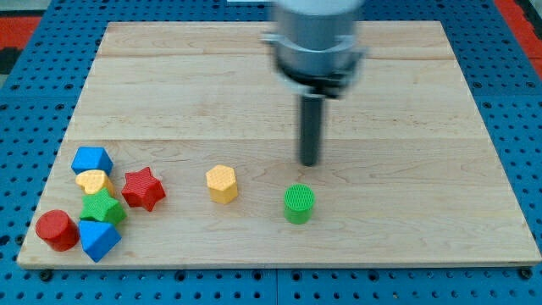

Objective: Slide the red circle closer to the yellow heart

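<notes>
The red circle sits near the board's bottom left corner, touching a blue block on its right. The yellow heart lies a little above and right of it, between a blue block above and a green star below. My tip is far to the right of both, near the board's middle, just above a green cylinder. The rod hangs from the arm's grey body.
A red star lies right of the yellow heart. A yellow hexagon stands between the red star and the green cylinder. The wooden board rests on a blue pegboard surface.
</notes>
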Robot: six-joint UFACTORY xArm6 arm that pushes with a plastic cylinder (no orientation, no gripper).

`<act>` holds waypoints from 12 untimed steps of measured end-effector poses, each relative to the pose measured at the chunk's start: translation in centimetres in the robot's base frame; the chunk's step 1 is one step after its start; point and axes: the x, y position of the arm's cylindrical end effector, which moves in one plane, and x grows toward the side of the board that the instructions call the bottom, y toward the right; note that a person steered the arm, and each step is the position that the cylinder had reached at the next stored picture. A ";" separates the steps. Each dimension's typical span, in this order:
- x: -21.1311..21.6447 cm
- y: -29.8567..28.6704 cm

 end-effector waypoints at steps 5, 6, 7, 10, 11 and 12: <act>12.9 -9.6; 12.9 -17.5; 12.9 -18.0; 12.7 -27.1; 12.7 -30.7; 12.6 -38.5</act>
